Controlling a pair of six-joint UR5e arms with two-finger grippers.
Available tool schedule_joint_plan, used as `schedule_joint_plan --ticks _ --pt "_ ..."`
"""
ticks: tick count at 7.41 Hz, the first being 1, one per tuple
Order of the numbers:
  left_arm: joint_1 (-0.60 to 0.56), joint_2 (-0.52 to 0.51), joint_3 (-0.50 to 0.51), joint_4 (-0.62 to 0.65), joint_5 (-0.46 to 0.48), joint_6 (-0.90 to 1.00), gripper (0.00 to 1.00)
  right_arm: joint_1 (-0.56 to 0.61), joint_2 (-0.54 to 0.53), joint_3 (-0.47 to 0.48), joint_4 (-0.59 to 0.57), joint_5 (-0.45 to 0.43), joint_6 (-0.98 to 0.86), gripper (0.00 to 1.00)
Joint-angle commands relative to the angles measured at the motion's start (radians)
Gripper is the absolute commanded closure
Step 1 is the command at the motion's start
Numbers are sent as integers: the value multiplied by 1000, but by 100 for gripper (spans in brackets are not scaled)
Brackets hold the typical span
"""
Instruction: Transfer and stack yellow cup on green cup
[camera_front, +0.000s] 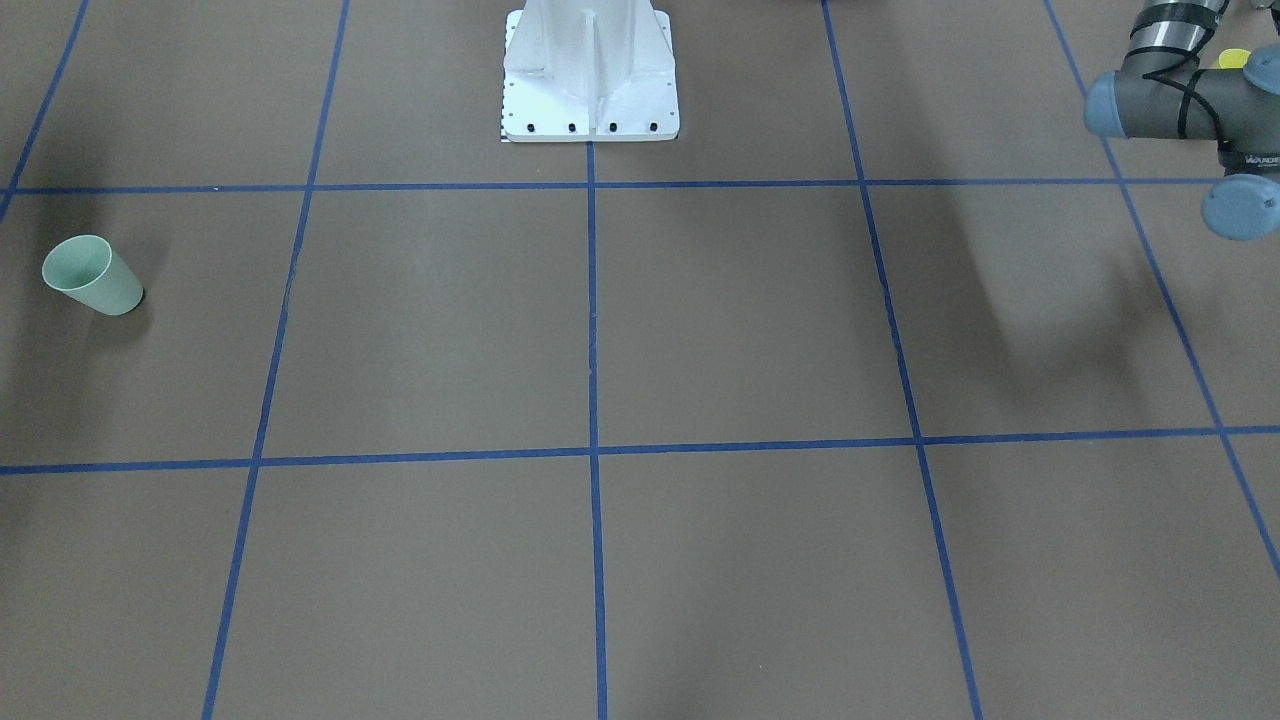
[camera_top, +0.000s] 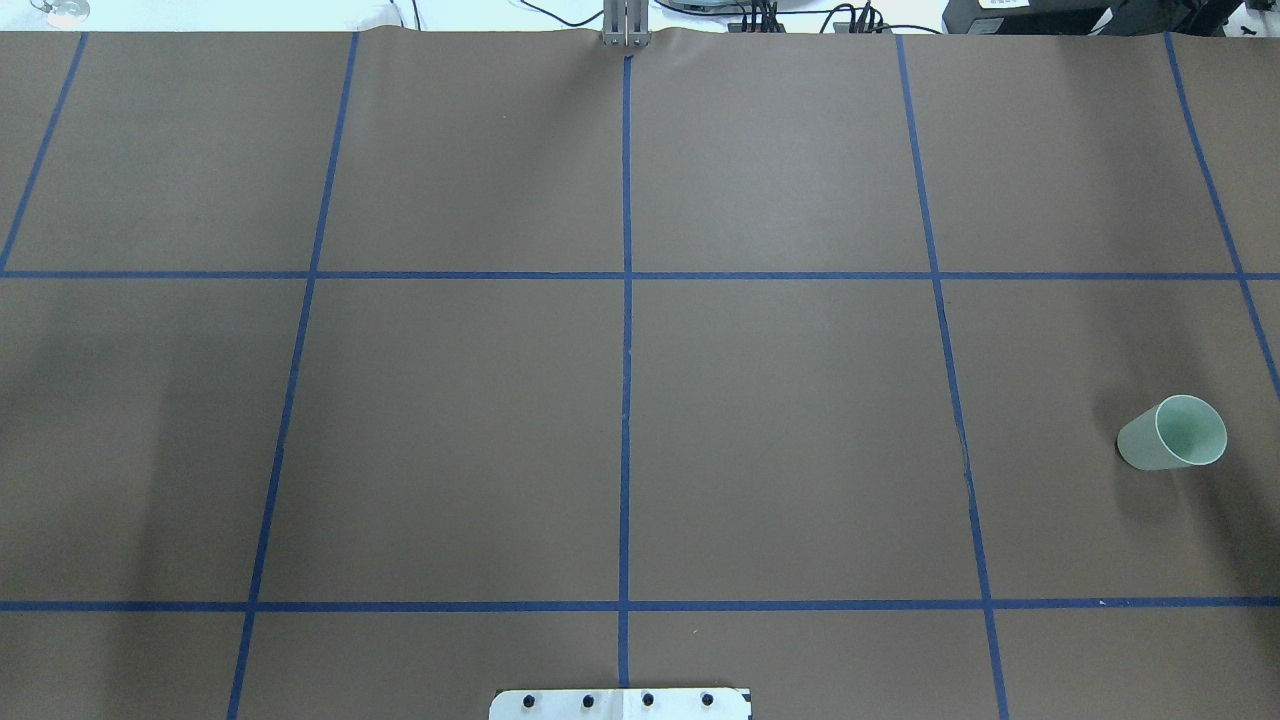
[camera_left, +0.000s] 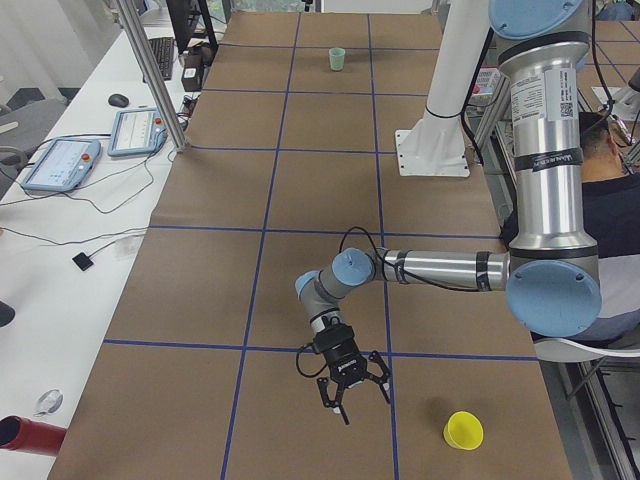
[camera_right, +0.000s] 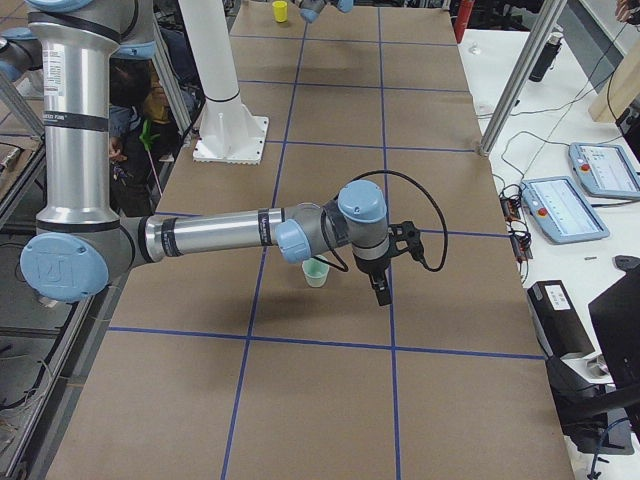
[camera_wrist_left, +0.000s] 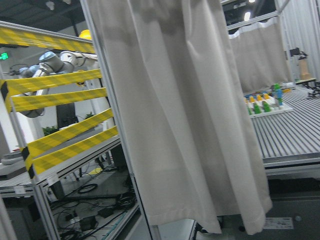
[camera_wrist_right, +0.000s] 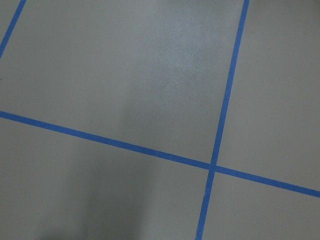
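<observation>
Looking at my screens, I see the 2 cups well apart, 1 at each end of the worktop (camera_top: 780, 430). The yellow cup (camera_left: 463, 430) sits on the worktop at the robot's left end, and nothing touches it. The left tool (camera_left: 350, 403) hangs over the worktop near that cup, but not above it. I see this tool only from a side camera, but I can tell it is spread wide. The green cup (camera_top: 1172, 432) stands mouth up at the right end. The right tool (camera_right: 382, 296) points down near it, and it is spread wide too. I think the job is at step 1: reaching for the yellow cup. Next, I would bring the left tool over that cup, lower it around the wall and squeeze softly, since a light cup tips easily.
</observation>
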Motion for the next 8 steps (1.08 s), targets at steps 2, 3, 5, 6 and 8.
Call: schedule_joint_plan --ticks 2,3,5,6,8 --pt "93 -5 63 86 -269 -109 0 0 1 6 2 0 -6 0" --pt "93 -5 81 83 -304 -109 0 -1 1 8 2 0 -6 0" --pt "93 -5 88 28 -365 -111 0 -3 -20 -3 99 0 6 0" --pt "95 -4 89 11 -380 -109 0 -4 -23 -3 106 0 4 0" --pt "99 -4 196 -111 -422 -147 0 -4 -27 -3 107 2 1 0"
